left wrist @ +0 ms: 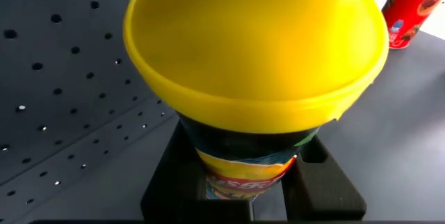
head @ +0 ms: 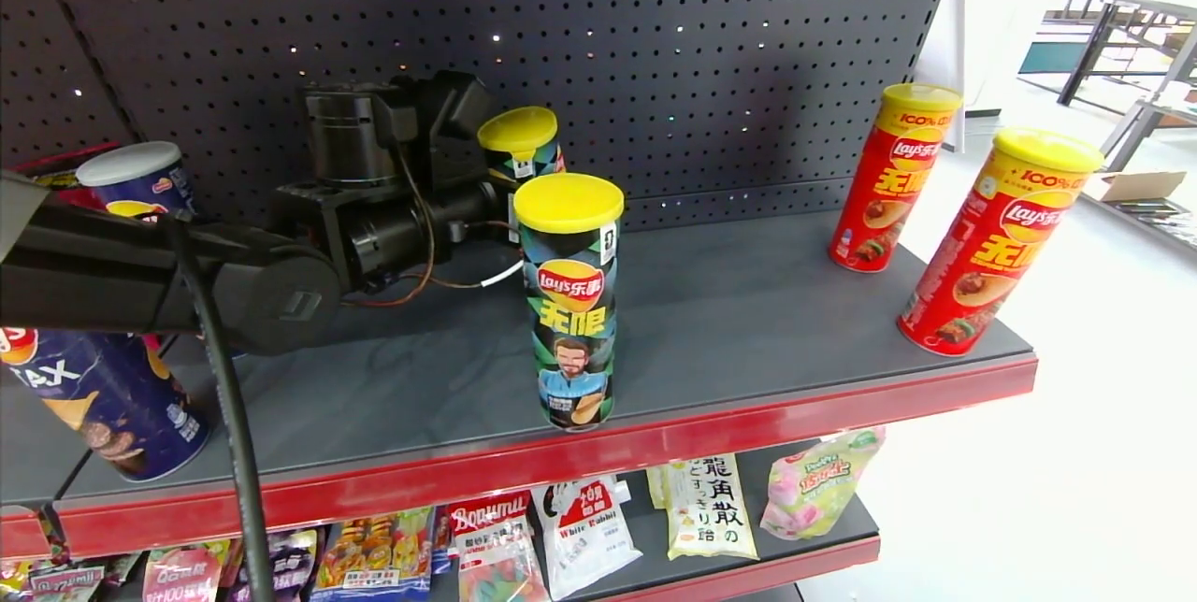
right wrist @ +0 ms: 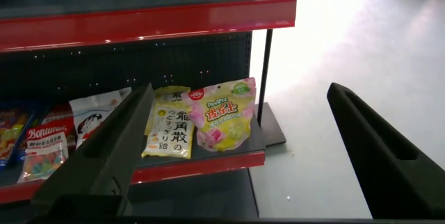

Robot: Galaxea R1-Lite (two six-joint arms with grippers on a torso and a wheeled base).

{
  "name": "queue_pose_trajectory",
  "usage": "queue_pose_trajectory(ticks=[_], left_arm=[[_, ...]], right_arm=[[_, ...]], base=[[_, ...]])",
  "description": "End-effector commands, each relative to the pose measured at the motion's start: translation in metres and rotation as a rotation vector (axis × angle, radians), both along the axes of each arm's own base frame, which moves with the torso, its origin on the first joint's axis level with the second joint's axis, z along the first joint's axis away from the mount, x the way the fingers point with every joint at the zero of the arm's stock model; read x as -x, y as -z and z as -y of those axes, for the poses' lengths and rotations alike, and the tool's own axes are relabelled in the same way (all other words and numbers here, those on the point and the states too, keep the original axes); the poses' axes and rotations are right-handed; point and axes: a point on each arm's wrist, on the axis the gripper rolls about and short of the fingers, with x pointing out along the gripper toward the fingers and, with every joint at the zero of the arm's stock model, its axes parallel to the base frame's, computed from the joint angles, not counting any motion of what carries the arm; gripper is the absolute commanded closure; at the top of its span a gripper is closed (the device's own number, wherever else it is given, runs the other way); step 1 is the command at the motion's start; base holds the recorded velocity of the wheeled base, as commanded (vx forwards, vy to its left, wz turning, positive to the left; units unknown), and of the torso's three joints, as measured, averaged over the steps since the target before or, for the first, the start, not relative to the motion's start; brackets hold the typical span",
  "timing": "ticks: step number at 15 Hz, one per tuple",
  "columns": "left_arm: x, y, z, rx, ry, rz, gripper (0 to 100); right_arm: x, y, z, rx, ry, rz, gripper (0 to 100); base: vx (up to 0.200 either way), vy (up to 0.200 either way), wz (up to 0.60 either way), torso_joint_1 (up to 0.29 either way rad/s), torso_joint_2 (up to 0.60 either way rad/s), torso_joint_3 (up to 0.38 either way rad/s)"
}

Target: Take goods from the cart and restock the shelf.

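My left gripper (left wrist: 249, 190) is shut on a black-and-green chip can with a yellow lid (left wrist: 257, 50), its fingers (left wrist: 323, 186) on either side of the body. In the head view this held can (head: 520, 142) leans to the left at the back of the grey shelf (head: 748, 303), close to the pegboard. Its base is hidden behind a matching can (head: 569, 303) at the shelf's front edge. My right gripper (right wrist: 243, 154) is open and holds nothing, facing the lower shelf.
Two red cans (head: 893, 177) (head: 1001, 242) stand at the shelf's right end, and blue cans (head: 112, 396) (head: 140, 177) at its left. Snack bags (right wrist: 221, 113) (head: 701, 504) sit along the lower shelf. Bare shelf lies between the black and red cans.
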Motion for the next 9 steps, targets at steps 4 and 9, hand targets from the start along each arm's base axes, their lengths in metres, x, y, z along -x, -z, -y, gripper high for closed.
queue_pose_trajectory(ticks=[4, 9], left_arm=[[-0.0035, -0.0019, 0.0026, 0.0, 0.003, 0.01, 100], [-0.0051, -0.0005, 0.004, -0.001, 0.004, 0.007, 100]], right_arm=[[-0.0001, 0.0, 0.0, 0.0, -0.001, -0.001, 0], [-0.0001, 0.0, 0.0, 0.0, -0.001, -0.001, 0]], base=[[0.0, 0.0, 0.0, 0.0, 0.0, 0.0], [0.0, 0.0, 0.0, 0.0, 0.0, 0.0]])
